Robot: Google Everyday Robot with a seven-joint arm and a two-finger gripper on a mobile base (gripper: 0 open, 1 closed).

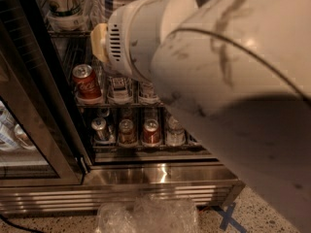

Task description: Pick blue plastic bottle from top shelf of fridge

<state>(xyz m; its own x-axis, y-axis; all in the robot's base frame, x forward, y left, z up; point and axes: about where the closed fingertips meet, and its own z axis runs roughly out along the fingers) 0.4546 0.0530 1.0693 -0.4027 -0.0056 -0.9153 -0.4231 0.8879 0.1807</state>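
Observation:
The fridge (160, 174) stands open, with a steel base and wire shelves. On the shelf beside a red can (87, 83), only the lower labelled part of a brown plastic bottle (119, 88) shows. The rest is hidden behind my arm. My white arm (218, 81) fills the upper right of the camera view and reaches into the fridge, its vented joint (116, 40) just above the bottle. The gripper shows at the tip of the arm.
The glass door (29, 130) hangs open at the left. Several cans (138, 132) stand on the lowest shelf. White containers (63, 1) sit on the shelf above. A crumpled clear plastic bag (146, 215) lies on the floor in front of the base.

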